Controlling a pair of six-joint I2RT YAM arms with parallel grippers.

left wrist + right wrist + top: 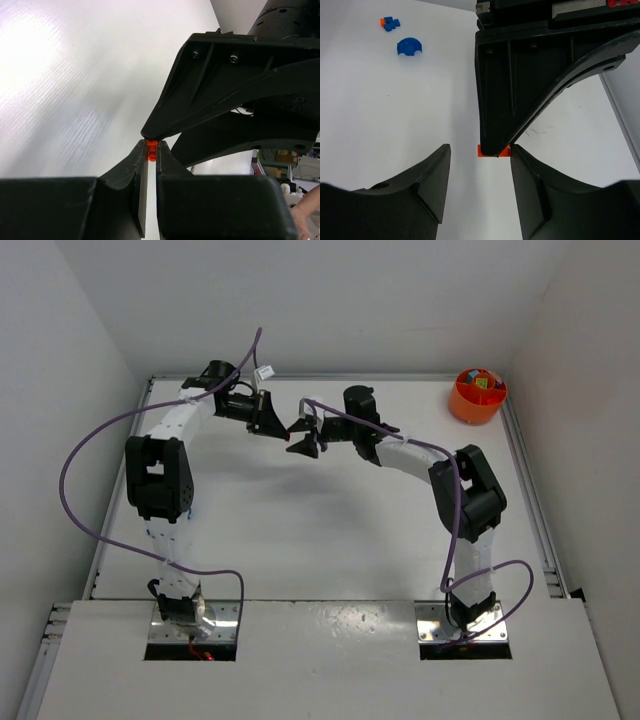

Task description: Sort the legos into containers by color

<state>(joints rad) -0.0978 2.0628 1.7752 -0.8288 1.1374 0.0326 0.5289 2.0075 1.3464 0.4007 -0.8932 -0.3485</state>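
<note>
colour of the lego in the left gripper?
Orange. The lego shows best in the left wrist view.

White arms (178,420) with black joints (155,475) (purple cables (63,480) looping).

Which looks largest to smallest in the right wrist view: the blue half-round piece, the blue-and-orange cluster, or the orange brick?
1-2, unranked: blue half-round piece and orange brick look similar; the brick is nearer the camera and partly hidden.
3. blue-and-orange cluster, smallest.
</note>
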